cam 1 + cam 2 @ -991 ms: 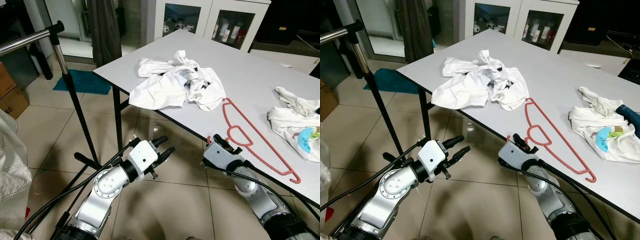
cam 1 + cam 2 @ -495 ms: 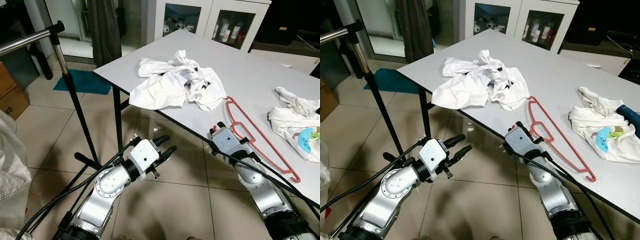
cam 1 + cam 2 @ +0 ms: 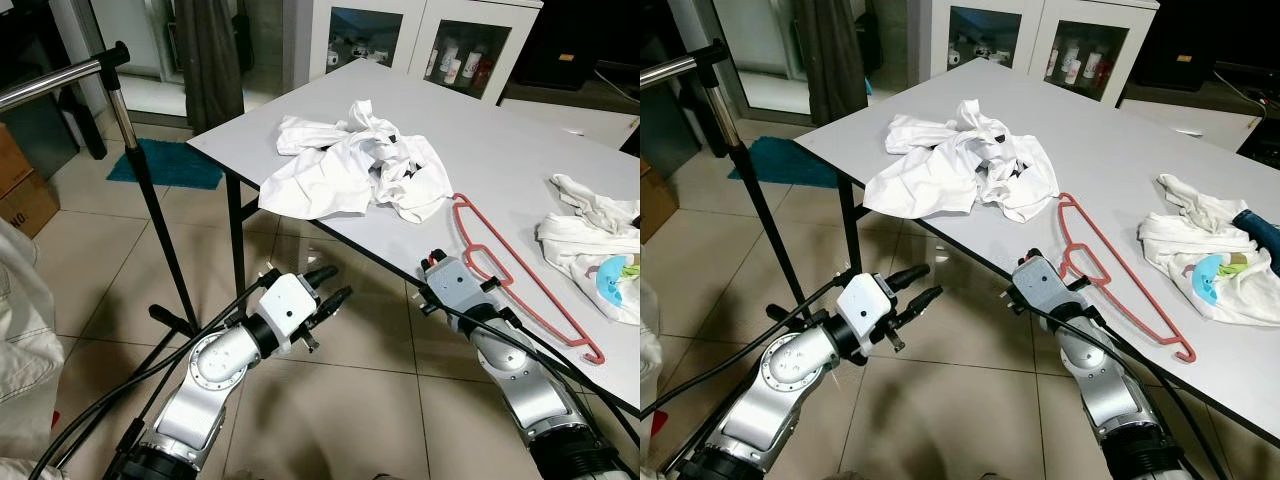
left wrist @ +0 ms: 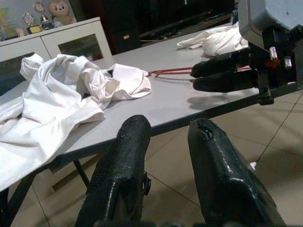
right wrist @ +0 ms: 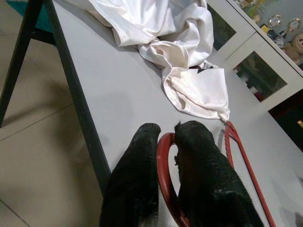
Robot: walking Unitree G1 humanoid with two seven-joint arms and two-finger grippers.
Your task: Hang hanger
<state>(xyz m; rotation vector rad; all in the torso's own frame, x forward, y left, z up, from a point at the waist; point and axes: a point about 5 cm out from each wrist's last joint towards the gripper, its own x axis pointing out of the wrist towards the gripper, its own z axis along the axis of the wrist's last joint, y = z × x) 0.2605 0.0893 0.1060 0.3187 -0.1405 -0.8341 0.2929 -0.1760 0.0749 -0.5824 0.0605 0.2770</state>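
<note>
Lower right of the head view, the right gripper (image 5: 163, 142) pinches the red hanger (image 3: 520, 287) on the grey table (image 3: 520, 150); lower left, the left gripper (image 3: 328, 285) hovers narrowly parted, empty.

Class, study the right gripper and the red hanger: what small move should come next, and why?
Probably lift the hanger off the table. The right gripper has its fingers closed around the red wire at the table's edge, while the rail stands off to the robot's left.
</note>
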